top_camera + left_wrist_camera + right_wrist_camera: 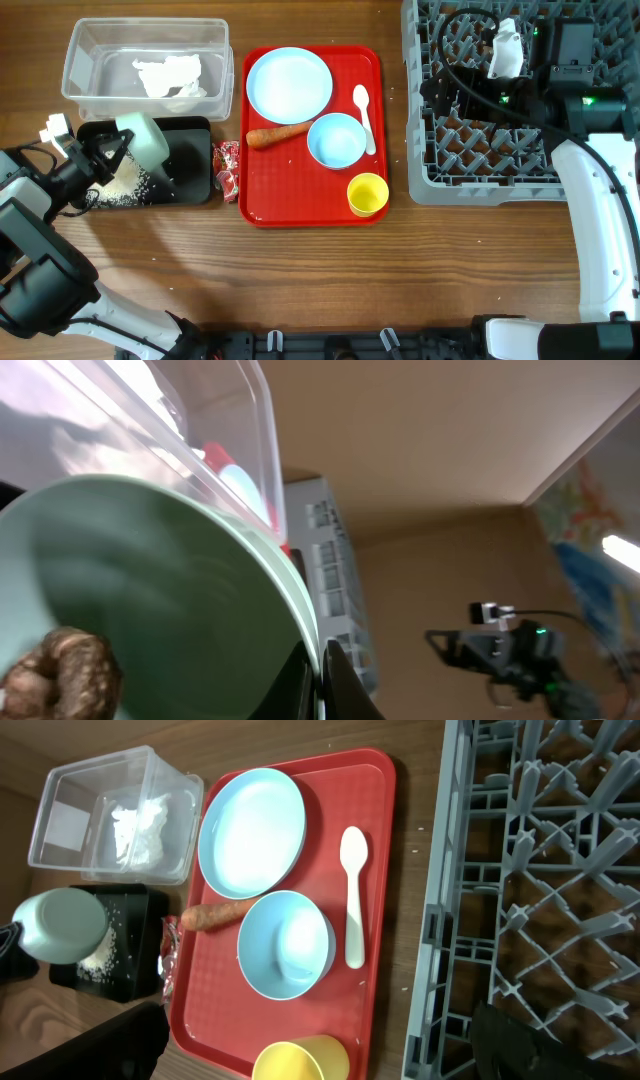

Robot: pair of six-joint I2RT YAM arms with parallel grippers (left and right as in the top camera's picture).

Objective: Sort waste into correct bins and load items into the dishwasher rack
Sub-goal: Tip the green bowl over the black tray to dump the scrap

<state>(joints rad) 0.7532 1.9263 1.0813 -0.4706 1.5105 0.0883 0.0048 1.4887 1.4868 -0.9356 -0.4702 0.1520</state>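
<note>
The bowl [145, 140] is in the left jaws, which are clenched on its rim, and it is tipped steeply above the left end of the black tray [190, 165]. In the left wrist view a brown lump [65, 670] lies inside the bowl, a little way in from the gripped rim. Directly under these jaws, loose rice [125, 180] is scattered on the black tray. Just beyond them stands the clear tub [90, 45], holding a crumpled napkin [170, 75].

Further from the left jaws, past the far end of the black tray, a red wrapper [228, 170] lies on the tabletop [400, 280], squeezed between that tray and the red tray [300, 205]. On the red tray the carrot [278, 136] is nearest these jaws, with the plate [289, 84], the other bowl [336, 140], the spoon [364, 115] and the yellow cup [367, 194] beyond it.

The right jaws are released, their two dark fingers spread wide at the lower corners of the right wrist view, with nothing between them. They hang above the rack [480, 170], whose peg grid lies below them, well apart from the red tray.
</note>
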